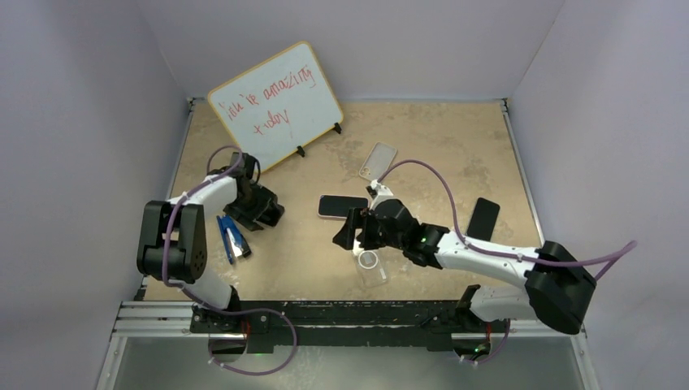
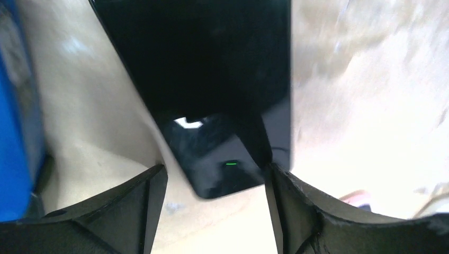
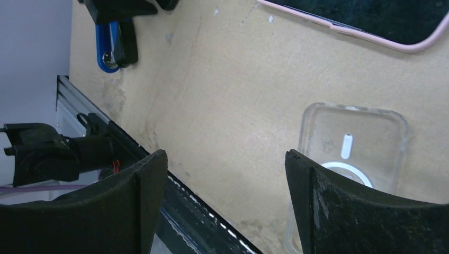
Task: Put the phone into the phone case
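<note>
**A:** Ground and large fixtures?
**B:** A tan table is logged, walled on three sides. A whiteboard with red writing is propped at the far left.

**A:** Left side?
**B:** The left gripper is held low over a black phone, which lies flat on the table. The fingers are spread to either side of the phone's near corner. A gap is seen at one finger. At the other, contact cannot be told. Nothing is lifted.

**A:** Right side?
**B:** The right gripper is held near the table's middle with its fingers wide apart and only bare table between them. Nothing is gripped.

**A:** The case?
**B:** A clear case lies flat, open side up and unfilled, with a white ring showing. It is partly covered by one right finger in the wrist view.

**A:** Other handsets?
**B:** A pink-rimmed phone lies screen up just beyond the right gripper, apart from the case. A dark phone lies at the right. A pale handset or case lies farther back; which it is cannot be told.

**A:** Small items?
**B:** A blue tool is noted just beside the left gripper.
</note>
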You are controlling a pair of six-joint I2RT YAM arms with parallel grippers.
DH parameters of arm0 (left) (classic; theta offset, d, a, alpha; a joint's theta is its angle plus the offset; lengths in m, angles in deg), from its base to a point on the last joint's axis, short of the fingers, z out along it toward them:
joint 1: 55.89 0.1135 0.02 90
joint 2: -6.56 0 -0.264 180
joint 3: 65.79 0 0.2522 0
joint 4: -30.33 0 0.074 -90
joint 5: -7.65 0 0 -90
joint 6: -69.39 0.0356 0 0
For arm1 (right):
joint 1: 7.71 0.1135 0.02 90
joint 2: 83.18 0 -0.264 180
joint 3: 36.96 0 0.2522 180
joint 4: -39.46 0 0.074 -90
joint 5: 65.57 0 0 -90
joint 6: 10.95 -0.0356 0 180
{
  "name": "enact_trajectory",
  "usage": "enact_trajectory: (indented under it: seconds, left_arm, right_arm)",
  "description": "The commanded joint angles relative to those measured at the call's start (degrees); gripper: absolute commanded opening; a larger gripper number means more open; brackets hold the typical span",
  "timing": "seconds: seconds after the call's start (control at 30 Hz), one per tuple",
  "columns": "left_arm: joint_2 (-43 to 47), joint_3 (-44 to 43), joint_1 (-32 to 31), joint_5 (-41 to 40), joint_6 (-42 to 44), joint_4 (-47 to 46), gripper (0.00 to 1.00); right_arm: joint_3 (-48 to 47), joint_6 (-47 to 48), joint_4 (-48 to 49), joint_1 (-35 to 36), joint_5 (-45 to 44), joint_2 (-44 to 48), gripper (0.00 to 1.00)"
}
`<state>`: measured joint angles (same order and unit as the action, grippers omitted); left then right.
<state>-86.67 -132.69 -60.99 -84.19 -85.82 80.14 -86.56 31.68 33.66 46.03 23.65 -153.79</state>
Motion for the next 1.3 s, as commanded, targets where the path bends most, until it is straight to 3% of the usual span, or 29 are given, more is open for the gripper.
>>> enact_trajectory:
  seconds: [0.0, 0.23, 0.4, 0.6, 0.7, 1.0, 1.27]
  left_arm:
    - [2.01, 7.0, -3.41, 7.54, 1.52, -0.77, 0.65]
    - [9.01, 10.65, -4.58, 10.13, 2.21, -1.26, 0.64]
    - [12.22, 4.92, -3.72, -2.27, 3.56, 3.14, 0.81]
    - [6.72, -7.21, -0.61, -7.79, 2.36, 10.8, 0.93]
    - [2.9, -10.26, 0.24, -7.57, -0.93, 12.01, 0.95]
    - [-4.71, -14.48, 0.27, -9.36, -8.57, 12.89, 0.96]
    - [-5.18, -11.5, 0.27, -11.68, -11.11, 9.71, 0.97]
  right_arm:
    - [-4.06, -1.66, 8.06, 0.13, 0.69, -4.18, 0.79]
    - [-11.23, -1.15, 12.56, 0.1, 2.21, -14.29, 0.67]
    - [-15.39, 0.1, 12.13, 0.06, 1.79, -17.47, 0.67]
    - [-14.04, -0.57, 12.32, 0.14, 0.93, -14.84, 0.67]
    - [-11.99, -1.21, 13.53, 0.09, 0.94, -13.53, 0.69]
    - [-9.94, 2.26, 8.31, 0.14, -2.72, -6.65, 0.75]
    - [-9.15, 3.35, 6.44, 0.1, -2.99, -2.91, 0.78]
